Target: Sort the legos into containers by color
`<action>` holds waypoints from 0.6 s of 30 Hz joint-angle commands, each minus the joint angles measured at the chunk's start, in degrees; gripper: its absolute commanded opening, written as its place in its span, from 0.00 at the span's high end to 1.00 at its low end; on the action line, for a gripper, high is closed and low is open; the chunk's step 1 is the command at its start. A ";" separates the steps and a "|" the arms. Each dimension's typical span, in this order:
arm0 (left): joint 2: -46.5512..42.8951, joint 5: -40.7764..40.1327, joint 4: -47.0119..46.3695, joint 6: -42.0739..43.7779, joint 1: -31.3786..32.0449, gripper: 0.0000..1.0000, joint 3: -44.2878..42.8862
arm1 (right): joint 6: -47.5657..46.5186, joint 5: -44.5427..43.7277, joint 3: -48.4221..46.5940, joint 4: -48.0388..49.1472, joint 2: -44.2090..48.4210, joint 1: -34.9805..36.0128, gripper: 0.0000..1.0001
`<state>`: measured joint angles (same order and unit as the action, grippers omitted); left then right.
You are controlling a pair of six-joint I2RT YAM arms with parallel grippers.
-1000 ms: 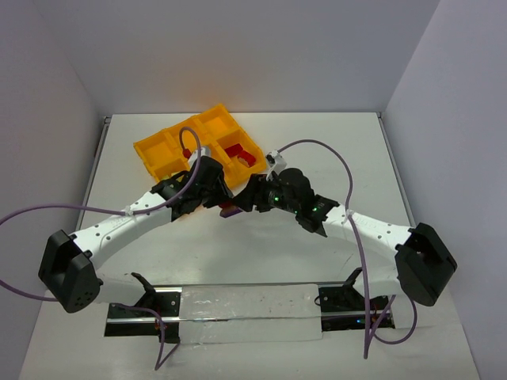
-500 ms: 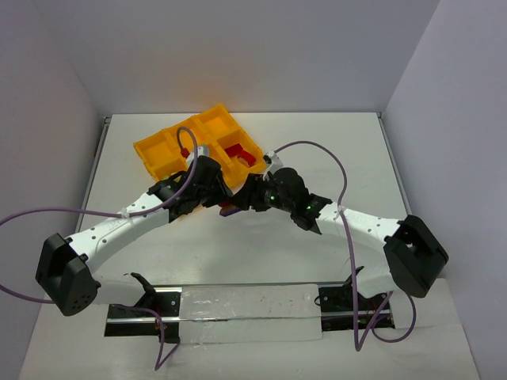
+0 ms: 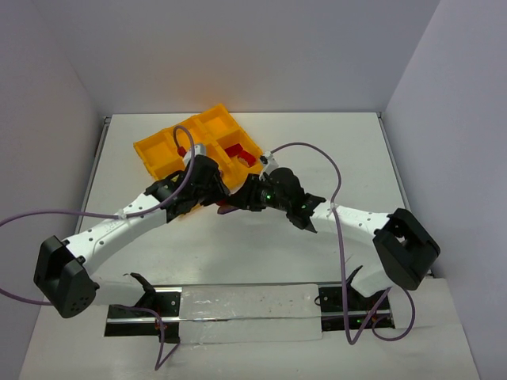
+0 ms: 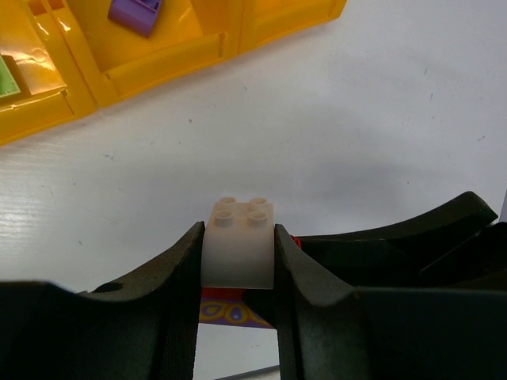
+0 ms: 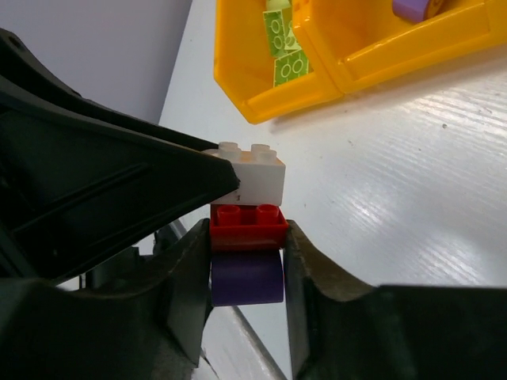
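A small stuck-together cluster (image 3: pixel 227 207) hangs between both grippers just in front of the orange-yellow tray (image 3: pixel 162 150). My left gripper (image 4: pixel 238 245) is shut on its white top brick (image 4: pixel 238 237). My right gripper (image 5: pixel 247 249) is shut on the red brick (image 5: pixel 248 226) and the purple brick (image 5: pixel 247 279) under it; the white brick (image 5: pixel 255 176) sits on top. The tray (image 5: pixel 269 103) holds yellow-green bricks (image 5: pixel 283 47) in one cell, a purple brick (image 4: pixel 135 12) in another and a red brick (image 3: pixel 242 157) in a third.
The tray wall (image 4: pixel 158 67) lies just beyond the grippers. A metal rail (image 3: pixel 245 305) runs along the near table edge. Purple cables (image 3: pixel 317 154) loop over both arms. Grey walls close in the table on three sides.
The left gripper has stayed locked on the cluster, the right one has just closed on it, and both have drifted slightly toward the tray. The right arm's elbow has swung left and inward.
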<state>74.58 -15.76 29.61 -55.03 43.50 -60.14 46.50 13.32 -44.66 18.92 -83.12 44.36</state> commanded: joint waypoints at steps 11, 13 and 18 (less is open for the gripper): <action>-1.39 -0.34 -1.41 2.48 -3.69 1.00 -3.63 | -3.55 -3.22 3.85 1.55 1.97 0.44 1.00; -0.26 -0.48 -1.68 3.20 -4.44 1.00 -4.41 | -3.89 -4.37 4.88 0.30 3.08 0.18 1.00; 3.73 -0.46 -1.07 5.65 -8.26 1.00 -8.88 | -6.15 -7.44 6.54 -3.80 6.23 -1.05 1.00</action>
<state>75.75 -15.96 29.78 -52.41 38.26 -63.36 43.40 9.90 -38.91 17.05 -81.53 44.21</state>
